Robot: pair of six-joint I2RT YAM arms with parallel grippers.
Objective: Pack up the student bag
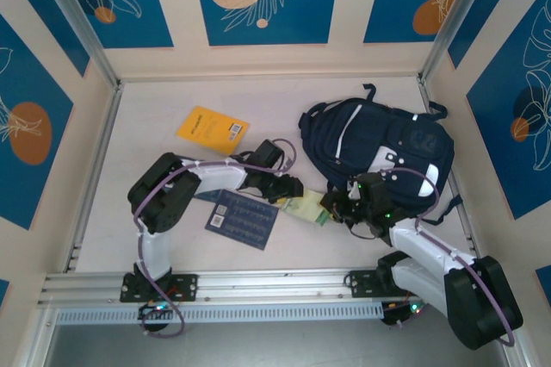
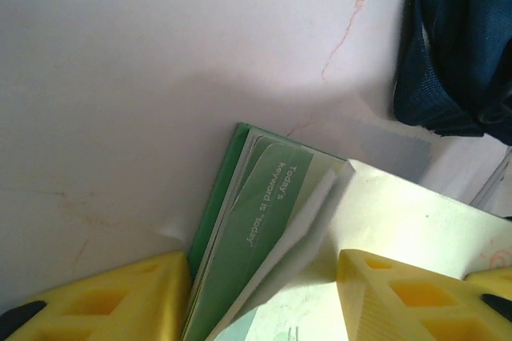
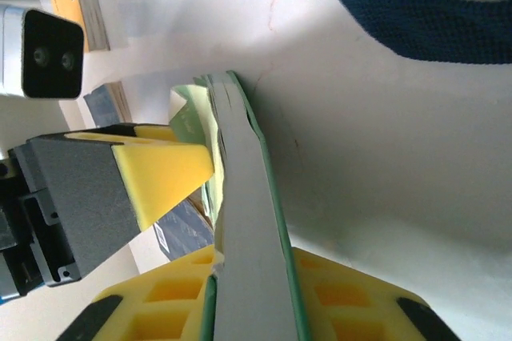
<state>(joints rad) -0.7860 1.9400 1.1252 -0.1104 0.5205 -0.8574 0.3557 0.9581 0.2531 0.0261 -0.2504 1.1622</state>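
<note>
Where the two grippers met, just off the near left corner of the student bag (image 1: 379, 147), a green booklet (image 2: 264, 221) stood on edge between them. A pale green page of it read "Today's keyword is 'today'". The right gripper (image 3: 252, 265) was pressed together on the booklet's spine edge, a yellow finger tight against each side. The left gripper (image 2: 260, 277) straddled the fanned pages with its fingers well apart. One fingertip touched the paper, but whether it gripped could not be told.

Four booklets were counted in all. Two blue booklets (image 1: 241, 218) lay flat on the table (image 1: 146, 126), farther left of the bag, the rows of print on one too small to read. An orange booklet (image 1: 213, 130) lay left of the bag's far half, with a white label at one corner, unreadable.

The one bag, dark navy with white stripes, lay on the table's right side. What it held could not be seen.
</note>
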